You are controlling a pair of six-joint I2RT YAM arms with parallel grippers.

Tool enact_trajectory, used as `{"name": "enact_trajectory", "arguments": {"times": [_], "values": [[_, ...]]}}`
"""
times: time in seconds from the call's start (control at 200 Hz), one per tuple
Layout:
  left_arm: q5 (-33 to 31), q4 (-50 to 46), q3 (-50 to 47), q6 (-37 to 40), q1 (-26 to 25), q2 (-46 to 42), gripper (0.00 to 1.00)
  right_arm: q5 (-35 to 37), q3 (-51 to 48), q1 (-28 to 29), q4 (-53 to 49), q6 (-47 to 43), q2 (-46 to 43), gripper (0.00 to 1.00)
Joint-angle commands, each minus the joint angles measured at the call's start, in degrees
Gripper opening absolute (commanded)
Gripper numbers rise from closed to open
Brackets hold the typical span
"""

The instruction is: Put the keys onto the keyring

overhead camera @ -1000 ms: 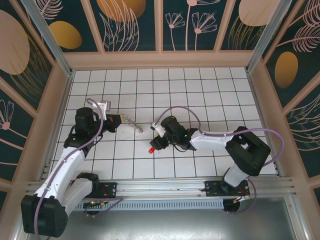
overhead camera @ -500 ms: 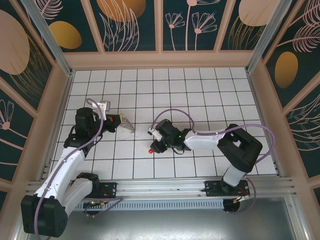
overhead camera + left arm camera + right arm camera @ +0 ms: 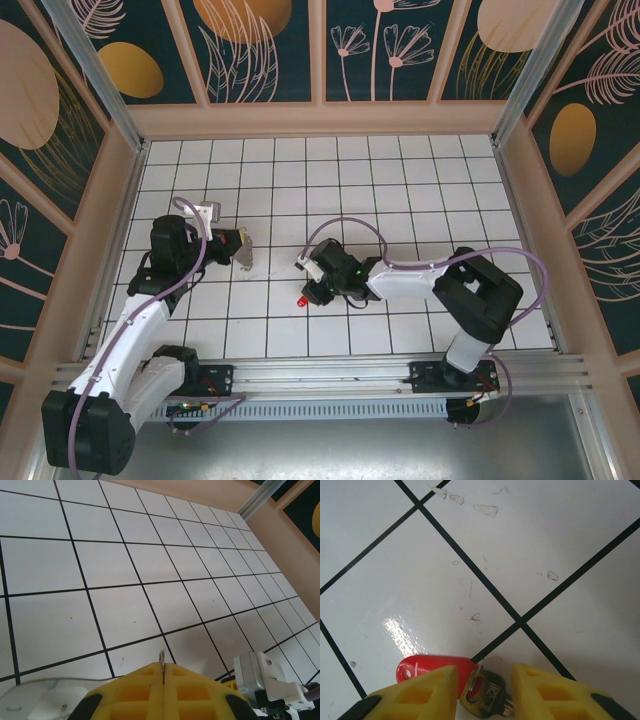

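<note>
The keys [image 3: 302, 301] lie flat on the white tiles left of centre: one metal key [image 3: 490, 697] joined by a small ring to a red tag [image 3: 430, 665]. My right gripper [image 3: 312, 291] is low over them and stands open [image 3: 484, 677], one yellow finger [image 3: 420, 692] over the tag's edge and the other to the right of the key, neither pressing on it. Further left, my left gripper [image 3: 236, 243] is shut on the keyring [image 3: 245, 254], whose beige strap hangs by the fingers. In the left wrist view a thin wire loop of the keyring [image 3: 162, 656] sticks out between the shut yellow pads [image 3: 145, 685].
Raised beige walls [image 3: 320, 120] close in the tiled floor on three sides. An aluminium rail [image 3: 320, 375] with both arm bases runs along the near edge. A white and grey bracket [image 3: 265, 677] shows at the lower right of the left wrist view.
The right gripper has dropped down onto the key and its jaws have narrowed around it. The keyring's dangling metal end has swung back in close to the left gripper.
</note>
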Motion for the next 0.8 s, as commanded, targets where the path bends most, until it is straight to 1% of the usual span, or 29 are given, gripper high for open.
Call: {"name": "enact_trajectory", "arguments": {"times": [0.0, 0.175, 0.315, 0.445, 0.716, 0.796], "values": [[-0.23, 0.27, 1.13, 0.62, -0.26, -1.4, 0.0, 0.22, 1.62, 0.31, -0.36, -0.12, 1.67, 0.32], [0.03, 0.77, 1.0, 0.44, -0.28, -2.19, 0.0, -0.12, 0.45, 0.32, 0.73, 0.87, 1.5, 0.31], [0.22, 0.89, 1.12, 0.45, -0.28, -1.78, 0.0, -0.04, 0.65, 0.52, 0.83, 0.76, 1.72, 0.27], [0.01, 0.76, 1.13, 0.6, -0.21, -1.94, 0.0, -0.22, 0.84, 0.55, 0.78, 0.58, 1.97, 0.2], [-0.35, 0.41, 1.41, 0.96, -0.27, -2.12, 0.0, -0.04, 1.08, 0.73, 0.16, 0.23, 2.35, 0.2], [-0.28, 0.53, 1.39, 0.98, -0.23, -2.02, 0.0, -0.04, 1.08, 0.68, 0.09, 0.18, 2.29, 0.19]]}}
